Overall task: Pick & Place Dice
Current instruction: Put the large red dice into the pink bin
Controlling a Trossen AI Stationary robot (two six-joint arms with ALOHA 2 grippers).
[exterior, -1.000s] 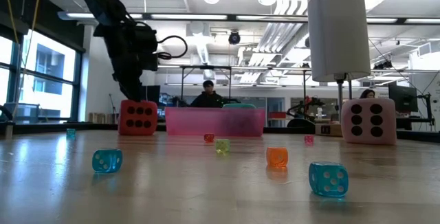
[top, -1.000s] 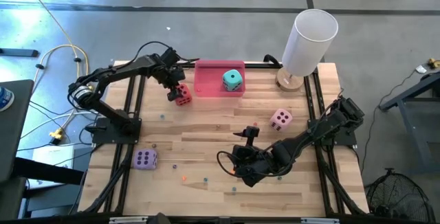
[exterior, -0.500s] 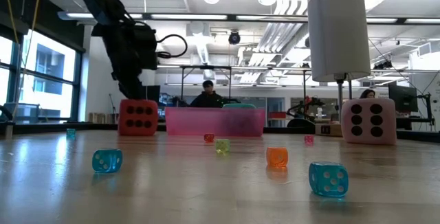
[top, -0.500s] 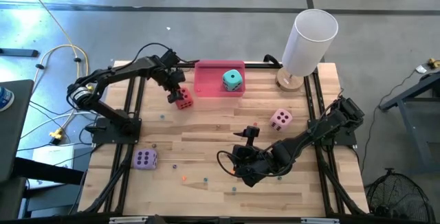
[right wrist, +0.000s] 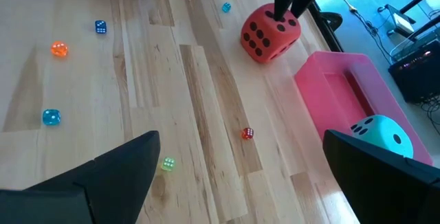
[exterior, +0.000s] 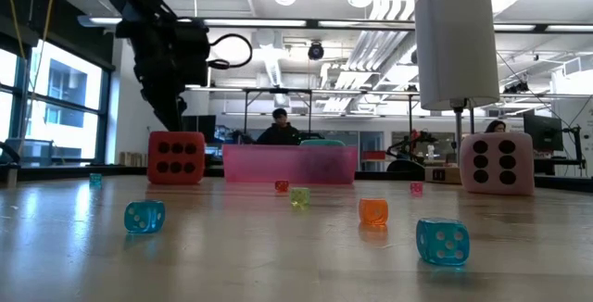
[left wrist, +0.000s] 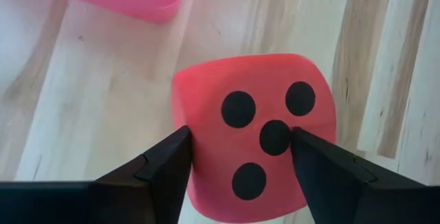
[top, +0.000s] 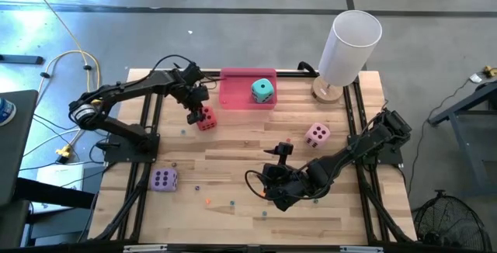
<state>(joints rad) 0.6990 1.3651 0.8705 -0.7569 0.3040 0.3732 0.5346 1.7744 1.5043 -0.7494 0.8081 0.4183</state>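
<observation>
The red die (top: 206,119) is on the far left of the table, just short of the pink tray (top: 233,98), and my left gripper (top: 194,112) is closing on it from above. The teal die (top: 262,91) lies inside the tray. On the right of the table rests the pink die (top: 317,135), and the purple die (top: 164,179) sits near the left front. My right gripper (top: 278,152) hovers open over the table's middle, holding nothing. Several tiny dice (exterior: 144,216) are scattered across the front of the table. My left gripper does not grip the red die yet, its fingers still closing over the pipped top face (left wrist: 265,114). The fingers (right wrist: 287,4) come down steeply from above. The die sits tilted below them; whether it is clear of the table I cannot tell.
A tall white cylinder on a wooden foot (top: 349,43) stands at the far right corner. Tiny dice (right wrist: 58,49) dot the wood between the purple die and my right gripper. A person (exterior: 280,128) sits in the room beyond the far edge.
My left gripper has risen and drawn back a little toward the table's near-left, and the red die has shifted with it, away from the tray. My right arm has kept still.
</observation>
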